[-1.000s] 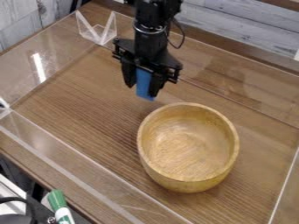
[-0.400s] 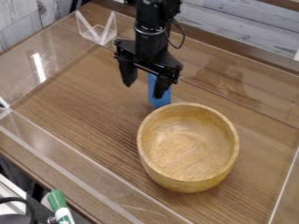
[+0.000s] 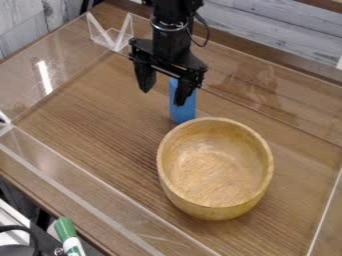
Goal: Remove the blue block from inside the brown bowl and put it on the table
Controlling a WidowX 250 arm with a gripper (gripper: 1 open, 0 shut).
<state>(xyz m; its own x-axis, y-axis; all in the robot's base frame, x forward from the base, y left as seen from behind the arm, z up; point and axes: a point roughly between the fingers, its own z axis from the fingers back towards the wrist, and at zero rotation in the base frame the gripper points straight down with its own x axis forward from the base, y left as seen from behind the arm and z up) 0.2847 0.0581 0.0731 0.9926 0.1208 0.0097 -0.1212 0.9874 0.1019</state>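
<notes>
Blue block (image 3: 182, 103): stands upright on the table (image 3: 94, 115), upper centre of the frame, just beyond the far rim of the brown bowl (image 3: 215, 166) and outside it. Gripper (image 3: 170, 88): black, pointing down, jaws spread wide, holding nothing; the right finger overlaps the block's top, contact not discernible. Brown bowl: lower right of centre, interior bare wood grain. Table: wood-grain surface, clear acrylic walls (image 3: 40, 70) along its edges.
</notes>
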